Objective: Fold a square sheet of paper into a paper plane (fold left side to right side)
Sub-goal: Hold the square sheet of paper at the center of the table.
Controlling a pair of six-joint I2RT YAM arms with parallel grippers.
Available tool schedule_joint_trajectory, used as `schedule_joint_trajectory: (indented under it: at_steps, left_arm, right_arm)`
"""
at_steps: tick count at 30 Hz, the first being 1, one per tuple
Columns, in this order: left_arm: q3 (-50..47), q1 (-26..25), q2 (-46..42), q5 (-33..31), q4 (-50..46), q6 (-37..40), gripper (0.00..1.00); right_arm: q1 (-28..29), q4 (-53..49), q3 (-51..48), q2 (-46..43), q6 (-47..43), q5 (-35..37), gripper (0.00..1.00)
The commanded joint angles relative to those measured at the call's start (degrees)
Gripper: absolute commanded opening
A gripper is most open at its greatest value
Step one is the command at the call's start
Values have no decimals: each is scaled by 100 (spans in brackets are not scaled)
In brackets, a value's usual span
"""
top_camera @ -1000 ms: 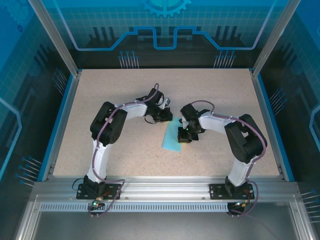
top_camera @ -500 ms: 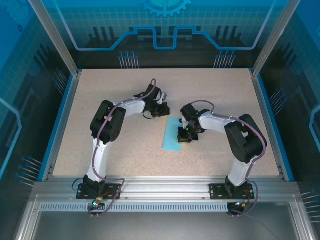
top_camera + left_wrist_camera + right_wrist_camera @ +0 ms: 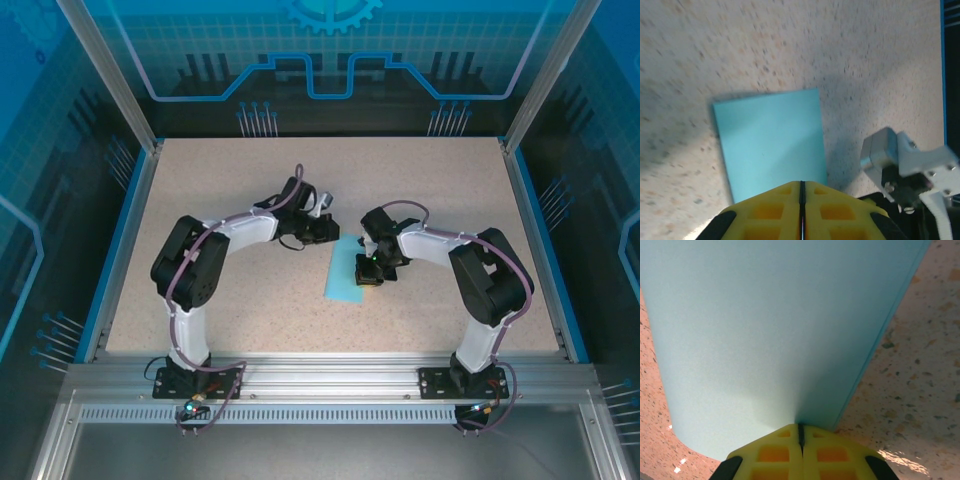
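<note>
On the speckled tabletop [image 3: 450, 200] ringed by blue panels [image 3: 330, 60], the right gripper [image 3: 368, 276], pressed together, touches the sheet of paper [image 3: 343, 280]; the left gripper [image 3: 328, 229] is slightly open nearby.

Centre crowded, far side free.
Left gripper [image 3: 332, 232] sits just far-left of the paper [image 3: 343, 281], right gripper [image 3: 368, 273] on its right edge; far table [image 3: 420, 180] and side strips lie bare.

On the table [image 3: 220, 180], right hand [image 3: 368, 272] rests on the sheet of paper [image 3: 341, 280], left hand [image 3: 333, 229] behind.

Robot lab cell, aluminium frame [image 3: 330, 375], blue panels [image 3: 330, 60]
</note>
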Motion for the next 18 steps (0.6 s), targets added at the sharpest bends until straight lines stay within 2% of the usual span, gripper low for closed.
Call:
schedule_joint_trajectory:
  at_steps: [1, 11, 18]
  left_arm:
    - [-59, -35, 259, 256, 28, -158, 11]
    - [-8, -136, 781, 264, -307, -206, 11]
    - [-12, -148, 795, 95, -673, -152, 10]
  right_arm:
    - [25, -493, -270, 492, -41, 616, 5]
    - [27, -500, -259, 472, -66, 581, 5]
    - [3, -361, -277, 304, -82, 496, 5]
